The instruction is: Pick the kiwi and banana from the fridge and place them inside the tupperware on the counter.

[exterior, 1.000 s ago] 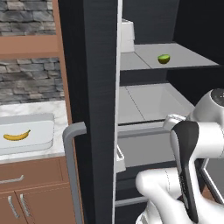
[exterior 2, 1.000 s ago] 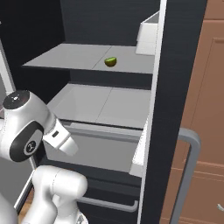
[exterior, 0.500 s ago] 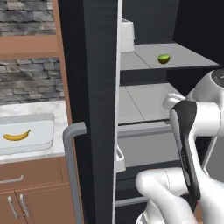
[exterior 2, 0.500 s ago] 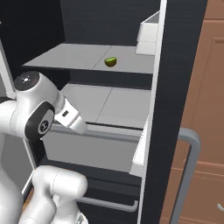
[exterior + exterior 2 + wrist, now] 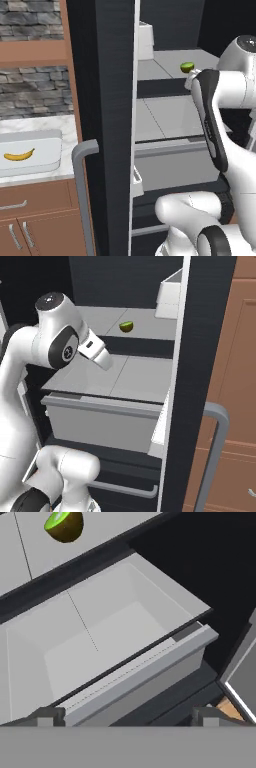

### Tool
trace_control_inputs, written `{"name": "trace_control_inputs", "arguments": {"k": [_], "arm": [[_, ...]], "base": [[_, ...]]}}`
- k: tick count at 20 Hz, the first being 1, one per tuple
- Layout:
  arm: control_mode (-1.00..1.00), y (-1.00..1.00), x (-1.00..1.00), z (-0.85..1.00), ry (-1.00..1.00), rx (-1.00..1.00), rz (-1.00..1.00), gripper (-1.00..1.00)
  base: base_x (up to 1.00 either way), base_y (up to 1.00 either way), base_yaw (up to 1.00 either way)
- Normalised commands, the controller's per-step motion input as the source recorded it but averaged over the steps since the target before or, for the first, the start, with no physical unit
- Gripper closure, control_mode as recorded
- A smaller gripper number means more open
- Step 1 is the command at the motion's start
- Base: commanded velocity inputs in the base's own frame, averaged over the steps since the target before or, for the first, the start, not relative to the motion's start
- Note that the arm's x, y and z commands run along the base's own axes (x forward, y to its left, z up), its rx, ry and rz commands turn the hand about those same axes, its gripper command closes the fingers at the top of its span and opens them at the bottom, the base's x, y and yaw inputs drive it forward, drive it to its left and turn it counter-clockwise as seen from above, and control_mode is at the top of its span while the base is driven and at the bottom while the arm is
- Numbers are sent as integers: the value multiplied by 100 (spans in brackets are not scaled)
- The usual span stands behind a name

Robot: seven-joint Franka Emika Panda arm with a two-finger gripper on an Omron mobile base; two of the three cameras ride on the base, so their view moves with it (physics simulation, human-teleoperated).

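The kiwi (image 5: 187, 67) (image 5: 126, 326) lies cut face up on an upper shelf of the open fridge (image 5: 135, 376); it also appears at the top left of the hand view (image 5: 64, 524). The banana (image 5: 19, 155) lies in the tupperware (image 5: 50, 136) on the counter (image 5: 35, 123), left of the fridge door. My gripper (image 5: 106, 362) (image 5: 127, 716) hangs open and empty in front of the fridge, below and left of the kiwi in the right base view. It looks down over a pulled-out pale drawer (image 5: 100, 647).
The black fridge door (image 5: 102, 100) with its grey bar handle (image 5: 82, 190) stands open between the counter and the shelves. A white box (image 5: 145, 40) (image 5: 170, 293) is mounted on the inside of the door, level with the upper shelf. Brown cabinets (image 5: 35, 220) run below the counter.
The arm has lifted the hand from drawer height up to the level of the middle shelf, closer to the kiwi. Kiwi and banana have not moved.
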Motion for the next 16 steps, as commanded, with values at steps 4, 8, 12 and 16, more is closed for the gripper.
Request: {"name": "trace_control_inputs", "arguments": {"k": [4,8,12,16], "arm": [[-100,-29,54,44,0,0,0,-100],[-100,-20,55,34,0,0,0,-100],[-100,-15,58,16,0,-1,0,-100],[-100,-9,47,1,-1,0,0,-100]], "base": [[0,0,0],[0,0,0],[0,0,0],[0,0,0]]}}
